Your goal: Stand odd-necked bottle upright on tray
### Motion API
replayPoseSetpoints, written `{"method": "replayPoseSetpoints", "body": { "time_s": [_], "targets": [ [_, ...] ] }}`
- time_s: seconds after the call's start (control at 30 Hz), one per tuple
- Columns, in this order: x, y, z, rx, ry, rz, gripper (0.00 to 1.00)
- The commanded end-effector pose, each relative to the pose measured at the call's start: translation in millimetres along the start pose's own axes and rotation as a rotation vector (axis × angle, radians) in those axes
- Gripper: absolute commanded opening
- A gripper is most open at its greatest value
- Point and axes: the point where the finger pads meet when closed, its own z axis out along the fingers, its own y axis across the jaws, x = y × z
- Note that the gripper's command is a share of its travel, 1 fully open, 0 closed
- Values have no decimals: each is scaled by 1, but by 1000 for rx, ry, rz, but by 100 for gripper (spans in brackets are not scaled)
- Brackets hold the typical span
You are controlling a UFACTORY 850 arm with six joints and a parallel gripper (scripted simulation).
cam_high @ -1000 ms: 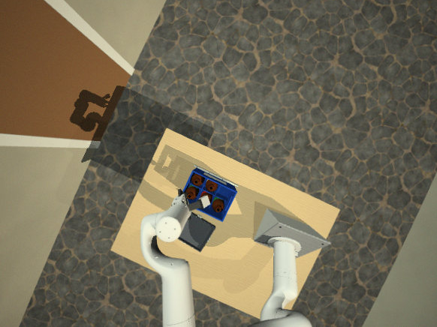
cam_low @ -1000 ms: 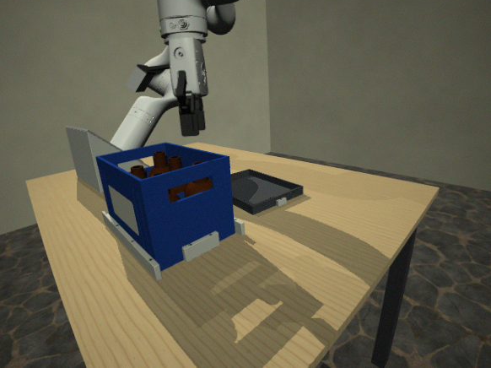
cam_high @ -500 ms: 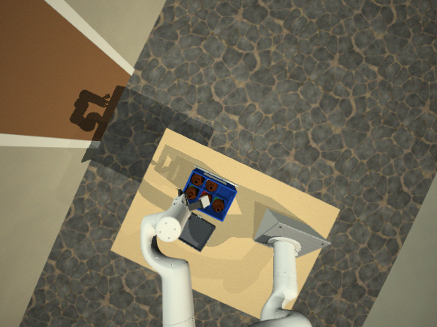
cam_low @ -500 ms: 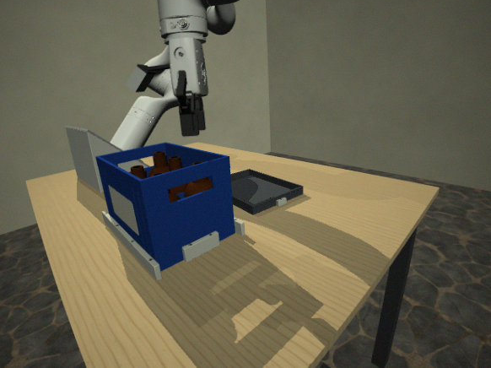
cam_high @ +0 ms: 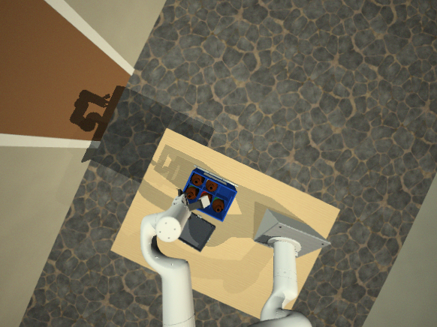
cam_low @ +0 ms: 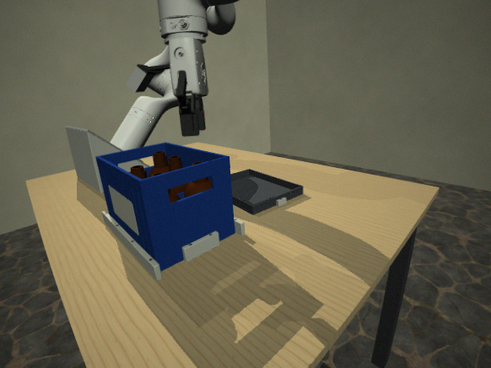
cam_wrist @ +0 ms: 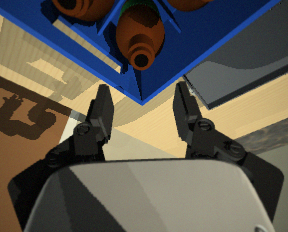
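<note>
Five brown ribbed bottles [cam_low: 160,160] are seen upright in the blue plastic crate [cam_low: 169,224], above whose tray-side corner the black two-finger gripper [cam_wrist: 142,112] is held parted and empty, presumably for neck gauging.

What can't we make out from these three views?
- Neck thickness differences: bottles too small in the top view; crate walls hide most of them in the exterior view.
- Wrist view: only one bottle shows whole, others cut off by the top edge.
- Tray: partly hidden by the arm in the top view.
- Open hand: empty.
</note>
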Motion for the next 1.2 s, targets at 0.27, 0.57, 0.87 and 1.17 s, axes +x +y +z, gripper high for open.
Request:
{"method": "replayPoseSetpoints", "body": {
  "time_s": [0.27,0.57,0.87,1.17],
  "targets": [
    [0,0,2,2,-1,-1,65],
    [0,0,10,2,-1,-1,65],
    [0,0,19,2,-1,-1,65],
    [-1,0,31,2,-1,-1,65]
  ]
}}
